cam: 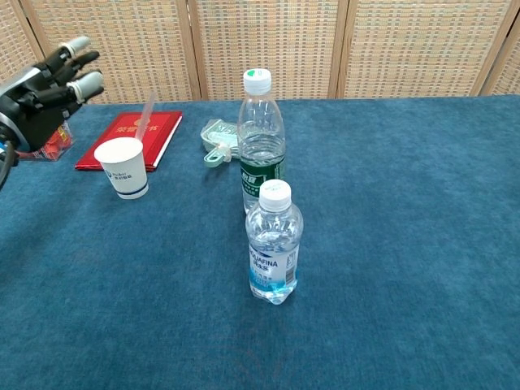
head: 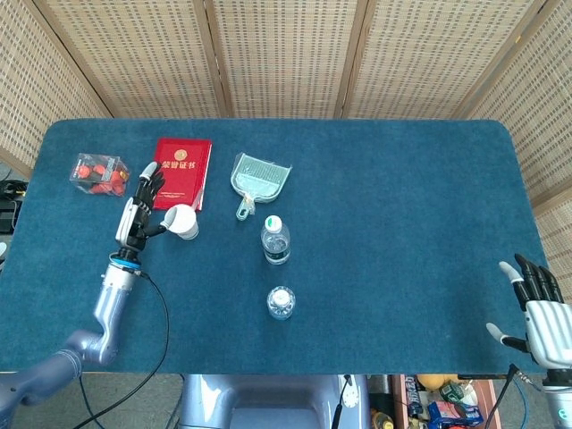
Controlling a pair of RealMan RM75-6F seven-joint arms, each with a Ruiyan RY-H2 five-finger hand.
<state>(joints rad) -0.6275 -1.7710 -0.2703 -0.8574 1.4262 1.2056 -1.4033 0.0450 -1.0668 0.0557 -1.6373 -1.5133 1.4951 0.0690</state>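
Left hand (head: 136,213) hovers just left of the paper cup (head: 182,222), fingers spread apart and holding nothing; in the chest view the same hand (cam: 42,96) shows at the left edge, raised above the table with its fingers fanned toward the cup (cam: 123,166). The cup stands upright on the blue table (head: 402,214), apart from the hand, and a pale straw (cam: 144,114) leans out of it, tilted to the right, with no finger on it. A red booklet (head: 183,170) lies flat just behind the cup, its near edge close to the cup's rim. Further left, behind the hand, sits a clear packet of red items (head: 98,172). To the right of the booklet lies a light green dustpan (head: 257,179), handle toward the robot. Nearer the middle stand two upright bottles: a taller one with a dark green label (cam: 261,146) and, in front of it, a shorter one with a blue label (cam: 274,244); both are capped and well apart from the cup. Right hand (head: 539,315) is raised at the table's near right corner in the head view, fingers extended and apart, holding nothing, well away from everything on the table.
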